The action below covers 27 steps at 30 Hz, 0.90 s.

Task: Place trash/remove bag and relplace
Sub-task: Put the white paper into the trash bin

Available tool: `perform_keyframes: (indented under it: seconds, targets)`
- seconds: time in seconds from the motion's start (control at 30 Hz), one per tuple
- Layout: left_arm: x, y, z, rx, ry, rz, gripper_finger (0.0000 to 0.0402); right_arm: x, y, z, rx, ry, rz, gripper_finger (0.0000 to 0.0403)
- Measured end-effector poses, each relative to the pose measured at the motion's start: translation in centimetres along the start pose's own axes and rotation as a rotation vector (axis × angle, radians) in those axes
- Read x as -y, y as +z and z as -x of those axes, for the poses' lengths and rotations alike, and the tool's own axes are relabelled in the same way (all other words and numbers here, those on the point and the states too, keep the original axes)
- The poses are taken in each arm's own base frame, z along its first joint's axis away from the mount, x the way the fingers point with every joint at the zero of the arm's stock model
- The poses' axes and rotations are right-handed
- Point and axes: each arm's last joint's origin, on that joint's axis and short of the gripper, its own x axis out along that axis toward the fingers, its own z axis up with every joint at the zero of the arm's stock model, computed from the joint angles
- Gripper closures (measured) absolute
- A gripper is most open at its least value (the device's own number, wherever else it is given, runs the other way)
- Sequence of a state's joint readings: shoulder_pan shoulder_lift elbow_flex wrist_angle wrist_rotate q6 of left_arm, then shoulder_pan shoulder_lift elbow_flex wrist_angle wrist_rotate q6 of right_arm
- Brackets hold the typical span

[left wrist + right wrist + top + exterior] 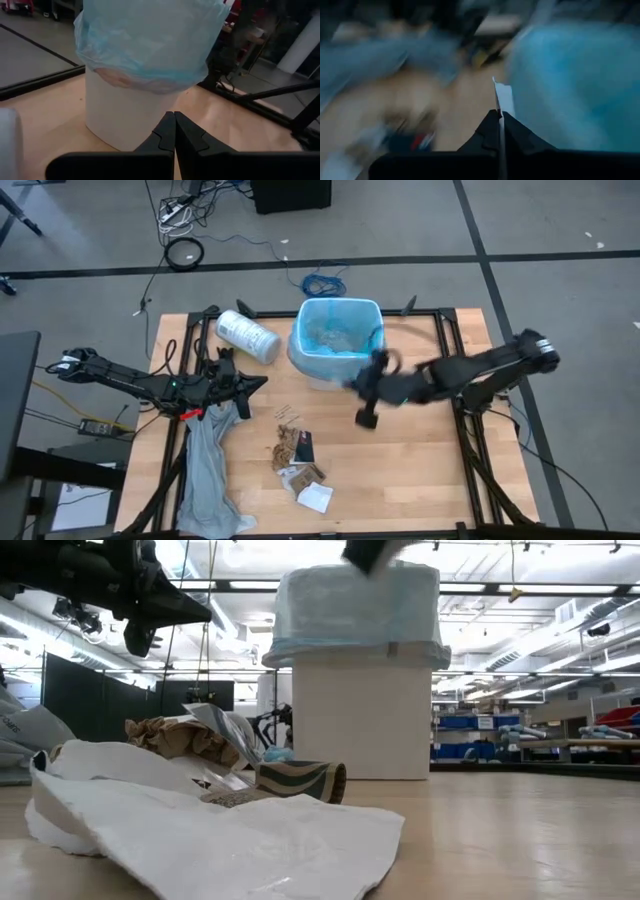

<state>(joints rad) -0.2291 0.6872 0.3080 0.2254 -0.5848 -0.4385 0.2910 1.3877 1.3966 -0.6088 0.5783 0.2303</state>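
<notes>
In the low view's foreground, the trash [200, 790] lies loose on the worktop [520, 840], lower centre in the high view. The right gripper [499, 117], jaws closed on a thin white scrap [504, 97], sits right of centre just beside the bin [335, 340]; such a slim pinch could slip and drop short of the blue bag [338, 332]. The left gripper [174, 131], jaws closed and empty, waits at left.
</notes>
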Motion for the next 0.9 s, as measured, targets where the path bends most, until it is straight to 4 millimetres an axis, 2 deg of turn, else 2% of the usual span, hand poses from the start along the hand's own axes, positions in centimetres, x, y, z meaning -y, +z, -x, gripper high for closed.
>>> perform_keyframes:
  seconds: [0.1,0.2,0.33,0.43,0.63,0.8,0.9]
  targets:
    - [-0.1,0.0,0.0,0.011,0.023,-0.021,0.0394,2.9,2.1,2.2,0.145,-0.134,-0.017,0.0403]
    - [-0.1,0.1,0.0,0.021,0.047,-0.022,0.0394,5.7,3.2,3.4,0.205,-0.223,-0.016,0.0403]
    - [-0.2,0.1,0.0,0.026,0.059,-0.023,0.0394,8.2,3.3,2.7,0.173,-0.298,0.009,0.0401]
    - [-0.2,0.1,0.0,0.030,0.066,-0.023,0.0394,9.4,3.4,2.0,0.159,-0.248,0.057,0.0382]
    - [-0.2,0.1,0.0,0.030,0.066,-0.023,0.0394,10.0,3.2,0.1,0.125,-0.148,0.038,0.0284]
    - [-0.2,0.1,0.0,0.028,0.067,-0.024,0.0394,10.0,3.5,-0.4,0.150,-0.143,0.031,0.0181]
    - [-0.2,0.0,0.0,0.023,0.069,-0.028,0.0394,9.9,4.2,-0.3,0.219,-0.131,0.005,0.0135]
